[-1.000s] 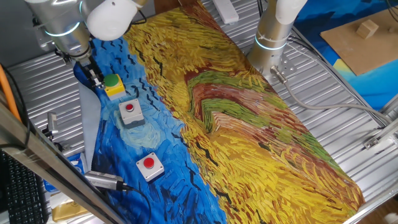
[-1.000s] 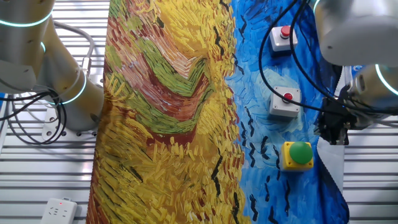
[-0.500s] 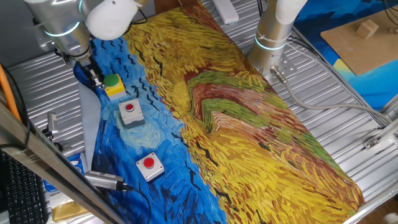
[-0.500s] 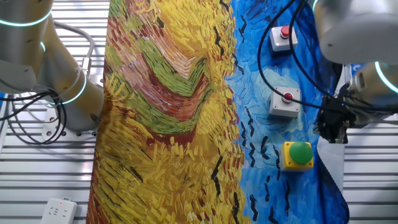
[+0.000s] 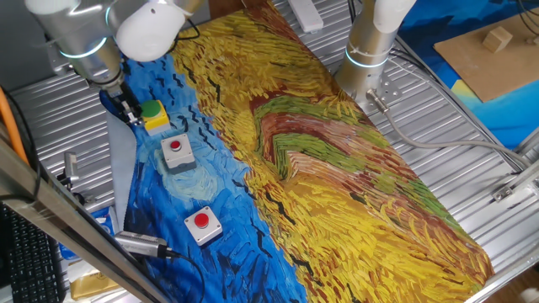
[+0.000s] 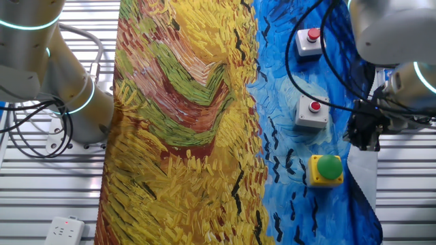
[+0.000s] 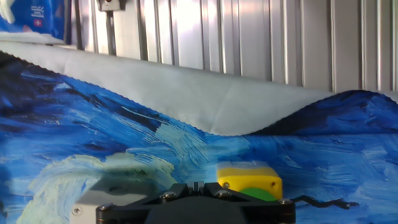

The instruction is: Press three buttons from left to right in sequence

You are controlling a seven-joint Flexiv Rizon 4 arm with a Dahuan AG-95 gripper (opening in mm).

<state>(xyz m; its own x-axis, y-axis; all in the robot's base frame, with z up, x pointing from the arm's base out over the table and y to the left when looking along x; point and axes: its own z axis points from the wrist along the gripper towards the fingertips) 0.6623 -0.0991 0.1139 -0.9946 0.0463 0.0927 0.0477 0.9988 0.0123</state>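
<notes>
Here, end effector (image 6: 364, 133) just beside green button (image 6: 330, 167), grip state unclear.

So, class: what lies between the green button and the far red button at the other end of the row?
The middle red button on its grey-white box sits between the green button and the far red button, clearest in the other fixed view.

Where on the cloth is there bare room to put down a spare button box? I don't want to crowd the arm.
The wide yellow part of the cloth, right of the buttons, is bare. The blue strip is crowded: the green button, middle red button and near red button line it, with cables, and the gripper sits beside the green one.
</notes>
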